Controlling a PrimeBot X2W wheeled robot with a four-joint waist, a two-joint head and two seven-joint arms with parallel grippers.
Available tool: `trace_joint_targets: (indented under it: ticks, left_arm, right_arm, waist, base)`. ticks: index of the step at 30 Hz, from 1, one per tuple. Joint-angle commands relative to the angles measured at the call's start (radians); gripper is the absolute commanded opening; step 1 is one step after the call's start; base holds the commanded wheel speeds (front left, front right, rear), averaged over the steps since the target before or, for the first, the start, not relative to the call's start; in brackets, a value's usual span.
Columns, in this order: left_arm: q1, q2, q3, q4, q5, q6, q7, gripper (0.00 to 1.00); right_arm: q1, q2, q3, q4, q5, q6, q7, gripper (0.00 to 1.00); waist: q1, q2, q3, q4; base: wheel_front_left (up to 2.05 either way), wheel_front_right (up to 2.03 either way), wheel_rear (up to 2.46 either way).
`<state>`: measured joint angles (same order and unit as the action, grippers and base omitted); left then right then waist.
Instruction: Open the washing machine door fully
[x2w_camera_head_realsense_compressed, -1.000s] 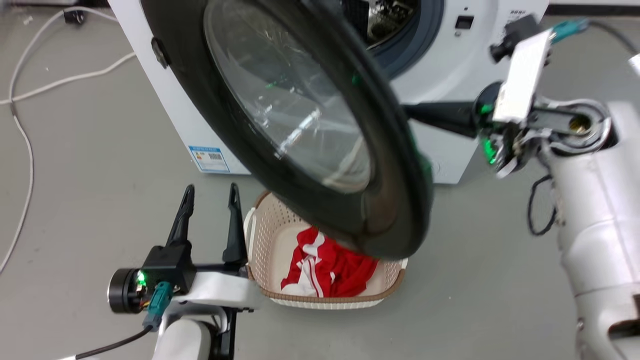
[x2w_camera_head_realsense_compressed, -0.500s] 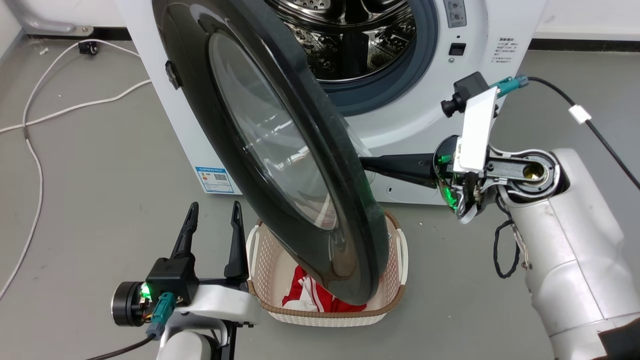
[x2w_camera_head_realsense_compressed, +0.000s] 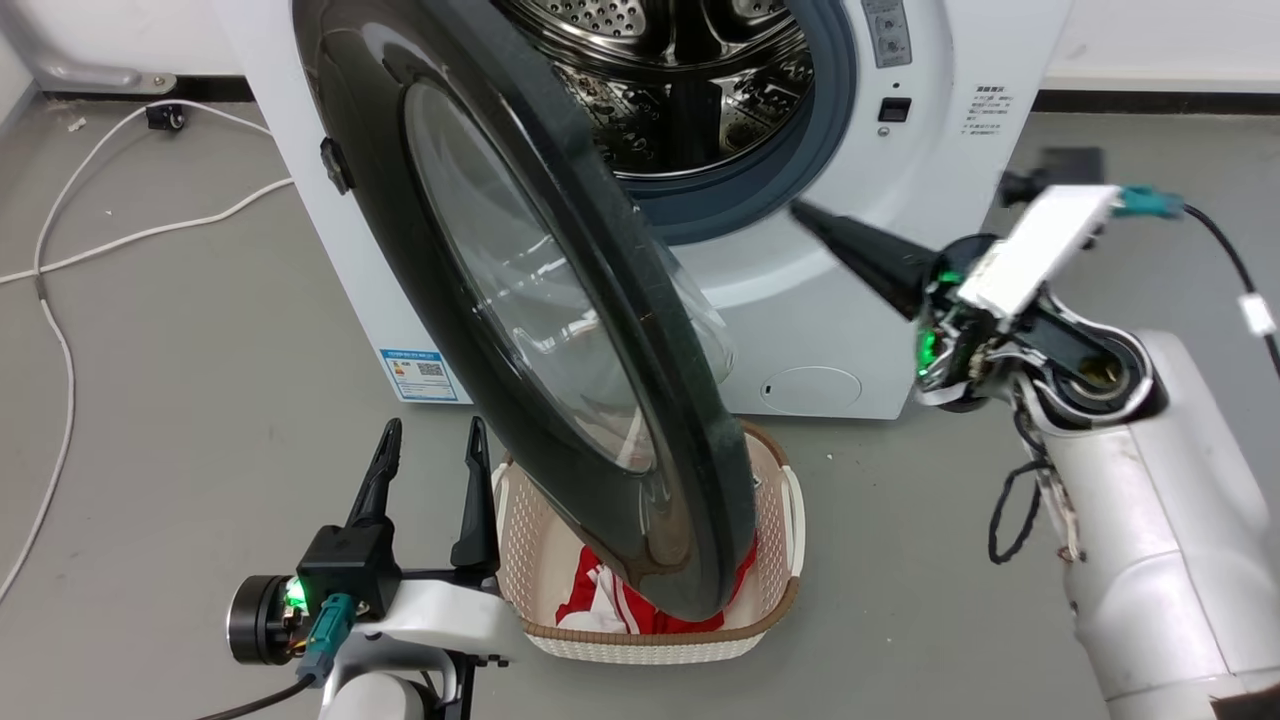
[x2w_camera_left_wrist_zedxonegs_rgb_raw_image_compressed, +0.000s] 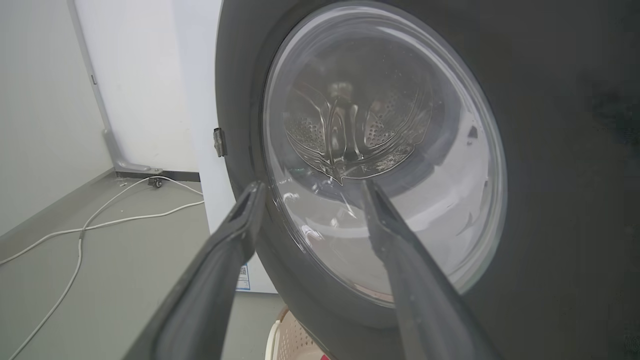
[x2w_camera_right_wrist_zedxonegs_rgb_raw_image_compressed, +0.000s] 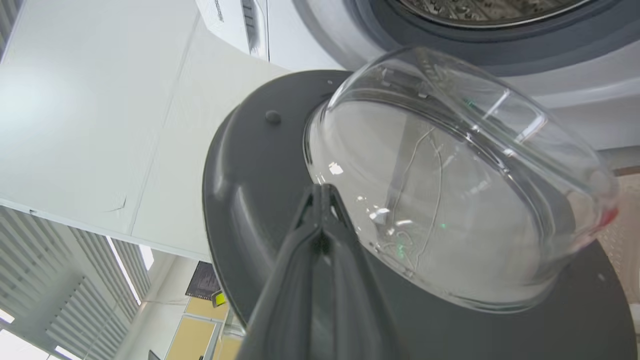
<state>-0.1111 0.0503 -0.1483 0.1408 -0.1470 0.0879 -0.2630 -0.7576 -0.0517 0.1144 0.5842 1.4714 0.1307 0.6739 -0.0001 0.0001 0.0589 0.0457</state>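
Beside the open washing machine door (x2w_camera_head_realsense_compressed: 500, 280), your right claw (x2w_camera_head_realsense_compressed: 806, 212) is pressed together, empty, pointing at the washing machine (x2w_camera_head_realsense_compressed: 860, 300); your left claw (x2w_camera_head_realsense_compressed: 434, 432) stands spread near the basket (x2w_camera_head_realsense_compressed: 650, 645)

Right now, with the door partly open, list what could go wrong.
1. The washing machine door is only partly open, and the right gripper, fingers shut, seems to be off it, so the door may stall or swing back.
2. The left gripper, open, stands close to the door's outer face and could be struck if the door swings wider.
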Motion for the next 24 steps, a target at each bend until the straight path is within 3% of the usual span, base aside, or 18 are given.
trace_joint_targets:
  ticks: [1, 8, 16, 17, 18, 19, 20, 24]
  left_arm:
    - [0.008, 0.0, 0.004, 0.0, -0.006, -0.002, -0.003, 1.0]
    - [0.026, 0.0, 0.019, -0.001, 0.001, -0.005, -0.003, 1.0]
    - [0.049, 0.0, 0.032, 0.006, -0.003, -0.008, -0.003, 1.0]
    - [0.049, 0.0, 0.033, 0.008, -0.004, -0.008, -0.003, 1.0]
    - [0.053, 0.0, 0.034, 0.009, -0.004, -0.01, -0.003, 1.0]
    - [0.057, 0.0, 0.036, 0.01, -0.004, -0.012, -0.003, 1.0]
    - [0.06, 0.0, 0.039, 0.01, -0.003, -0.013, -0.003, 1.0]
    - [0.069, 0.0, 0.045, 0.009, -0.008, -0.013, -0.003, 1.0]
  right_arm:
    - [0.021, -0.005, -0.009, -0.006, -0.002, 0.0, -0.019, 0.0]
    - [0.152, -0.032, -0.139, -0.076, -0.026, 0.0, -0.28, 0.0]
    - [0.402, -0.027, -0.232, -0.187, -0.009, 0.0, -0.42, 0.0]
    - [0.438, -0.024, -0.24, -0.204, -0.004, 0.0, -0.433, 0.15]
    - [0.474, -0.021, -0.249, -0.222, 0.004, 0.0, -0.447, 0.51]
    - [0.508, -0.018, -0.257, -0.244, 0.013, 0.0, -0.459, 0.95]
    - [0.543, -0.015, -0.26, -0.266, 0.014, 0.0, -0.47, 1.0]
    - [0.663, -0.007, -0.26, -0.337, -0.001, 0.0, -0.528, 1.0]
  waist:
    - [0.0001, -0.0001, -0.001, -0.003]
    - [0.0001, -0.0001, -0.012, -0.032]
    - [0.0001, -0.0001, -0.037, -0.051]
    - [0.0001, -0.0001, -0.042, -0.052]
    - [0.0001, -0.0001, -0.046, -0.052]
    - [0.0001, -0.0001, -0.049, -0.053]
    - [0.0001, -0.0001, -0.051, -0.054]
    - [0.0001, -0.0001, -0.058, -0.058]
  base:
    - [0.0, 0.0, 0.0]
    - [0.0, 0.0, 0.0]
    - [0.0, 0.0, 0.0]
    - [0.0, 0.0, 0.0]
    - [0.0, 0.0, 0.0]
    - [0.0, 0.0, 0.0]
    - [0.0, 0.0, 0.0]
    - [0.0, 0.0, 0.0]
